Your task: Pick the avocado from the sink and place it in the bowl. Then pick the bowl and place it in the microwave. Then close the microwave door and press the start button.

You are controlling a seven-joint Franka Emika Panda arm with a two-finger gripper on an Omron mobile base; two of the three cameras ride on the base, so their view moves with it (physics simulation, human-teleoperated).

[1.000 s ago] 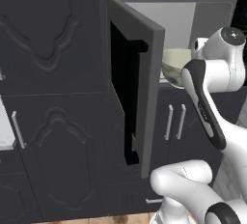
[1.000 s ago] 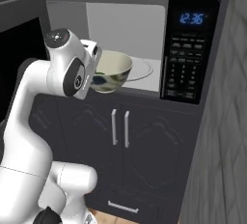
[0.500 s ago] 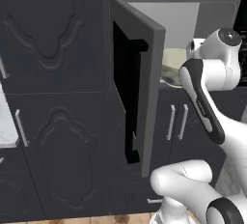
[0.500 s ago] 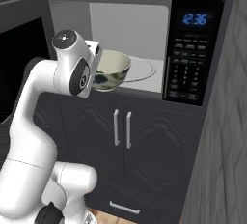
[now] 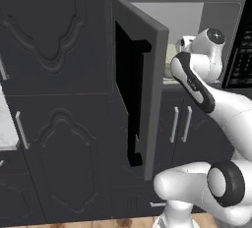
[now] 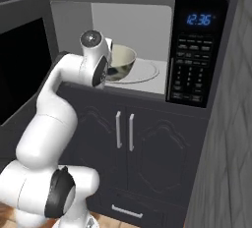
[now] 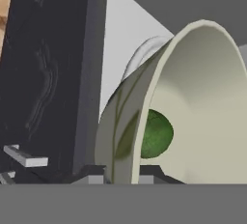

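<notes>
The gripper (image 7: 121, 174) clamps the rim of the bowl (image 7: 193, 107), with the avocado (image 7: 155, 133) resting inside. The bowl sits within the microwave (image 6: 147, 40) cavity. Remaining: release, close the microwave door (image 5: 140, 89), press start.

One bowl (image 6: 119, 63), one avocado (image 7: 155, 133), one microwave (image 6: 197, 50) — two cabinet handles (image 6: 124, 131), perhaps more.
</notes>
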